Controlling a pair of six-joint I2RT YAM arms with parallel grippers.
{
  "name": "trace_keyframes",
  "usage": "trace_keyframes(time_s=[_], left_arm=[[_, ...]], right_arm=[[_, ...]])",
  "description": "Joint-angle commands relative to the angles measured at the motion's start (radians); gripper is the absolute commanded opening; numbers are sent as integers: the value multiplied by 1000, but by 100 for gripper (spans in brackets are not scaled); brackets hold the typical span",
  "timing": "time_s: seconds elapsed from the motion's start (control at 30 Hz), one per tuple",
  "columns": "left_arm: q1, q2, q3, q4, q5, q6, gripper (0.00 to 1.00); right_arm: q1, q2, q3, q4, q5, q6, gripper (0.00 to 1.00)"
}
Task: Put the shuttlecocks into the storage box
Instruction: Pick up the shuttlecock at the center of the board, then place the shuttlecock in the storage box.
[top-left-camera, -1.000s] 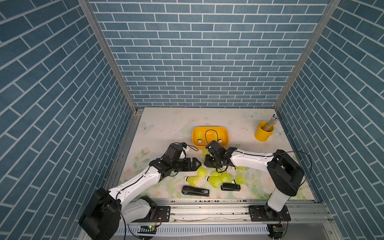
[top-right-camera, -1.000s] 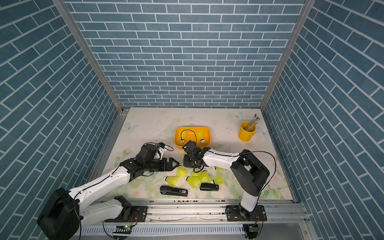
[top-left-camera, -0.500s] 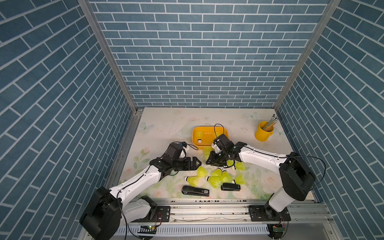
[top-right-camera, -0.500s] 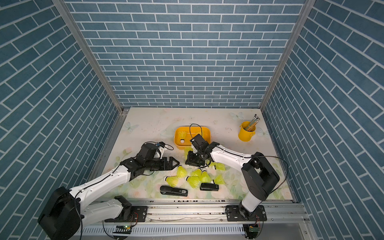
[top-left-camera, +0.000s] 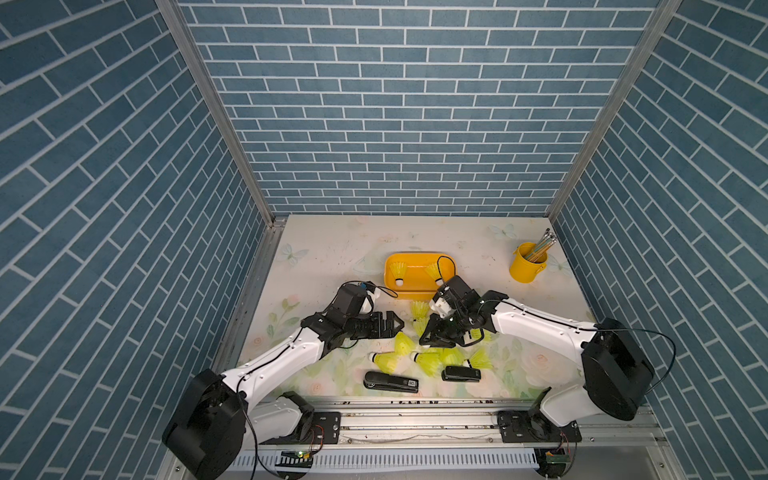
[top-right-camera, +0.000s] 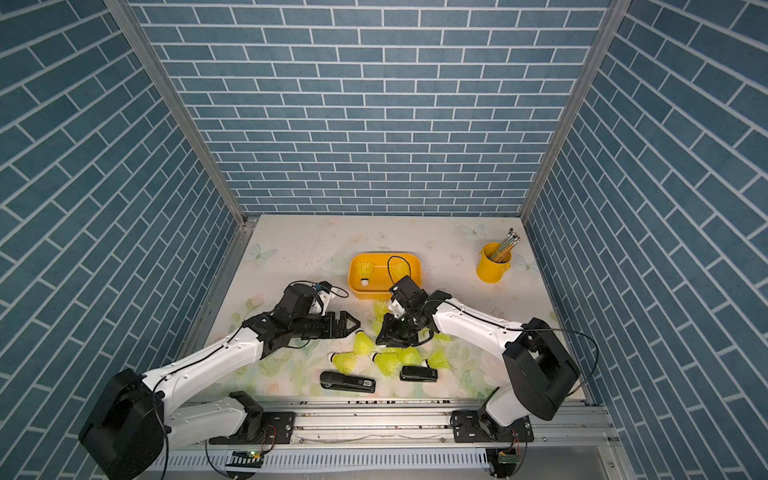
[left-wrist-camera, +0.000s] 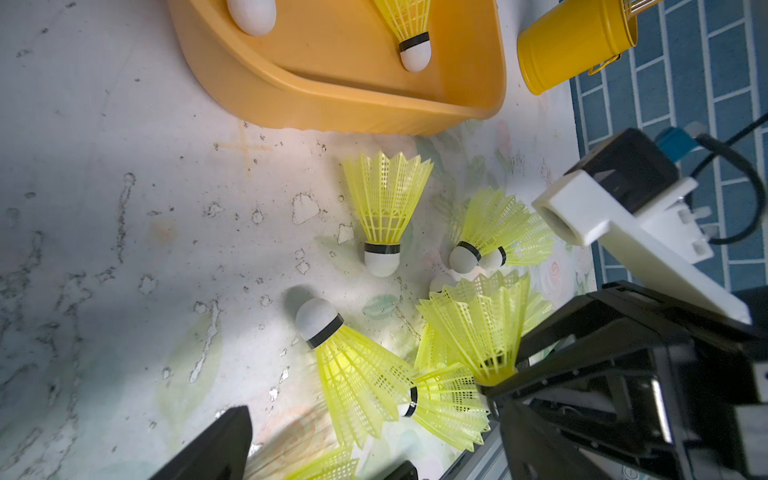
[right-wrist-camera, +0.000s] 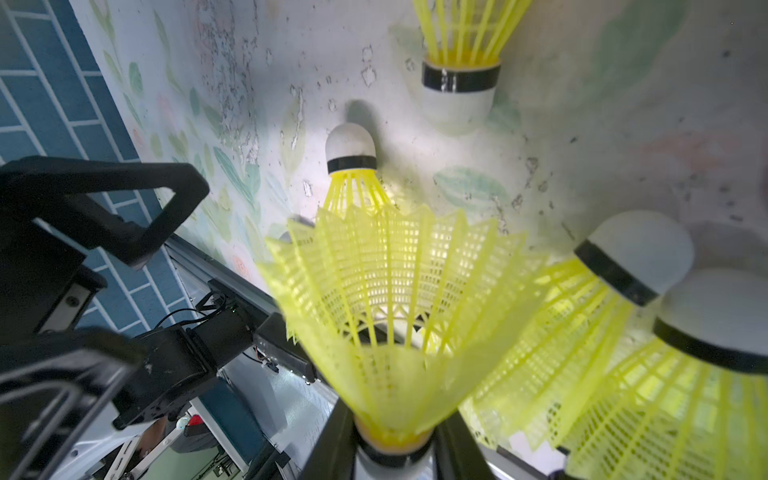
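Note:
The yellow-orange storage box (top-left-camera: 409, 296) sits mid-table with two shuttlecocks (top-left-camera: 397, 270) lying inside. Several more neon shuttlecocks (top-left-camera: 428, 360) are scattered on the table in front of it. My right gripper (top-left-camera: 426, 338) hangs low over this cluster, shut on one shuttlecock (right-wrist-camera: 395, 332) at its cork end, skirt pointing away from the jaws. In the left wrist view that held shuttlecock (left-wrist-camera: 478, 324) sticks out of the black right fingers (left-wrist-camera: 540, 361). My left gripper (top-left-camera: 392, 324) is open just left of the cluster, nothing between its fingers (left-wrist-camera: 216, 449).
Two black staplers (top-left-camera: 390, 381) (top-left-camera: 461, 374) lie near the front edge, just in front of the cluster. A yellow cup of pencils (top-left-camera: 528, 264) stands at the back right. The blue brick walls close in both sides.
The right arm's elbow has swung out to the right and its wrist has shifted slightly, still shut on the shuttlecock. The left arm has stayed put.

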Motion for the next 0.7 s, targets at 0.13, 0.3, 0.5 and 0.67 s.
trace_keyframes(time_s=[0.13, 0.3, 0.5, 0.67], left_arm=[[6, 2, 21, 17, 1, -5, 100], [6, -6, 36, 26, 1, -18, 100], [8, 7, 90, 16, 1, -15, 100], [37, 30, 147, 34, 20, -23, 100]], right_arm=[[-2, -67, 38, -132, 77, -69, 22], [-13, -41, 169, -208, 204, -134, 22], [-68, 12, 312, -212, 290, -182, 21], [-79, 107, 420, -197, 364, -240, 21]])
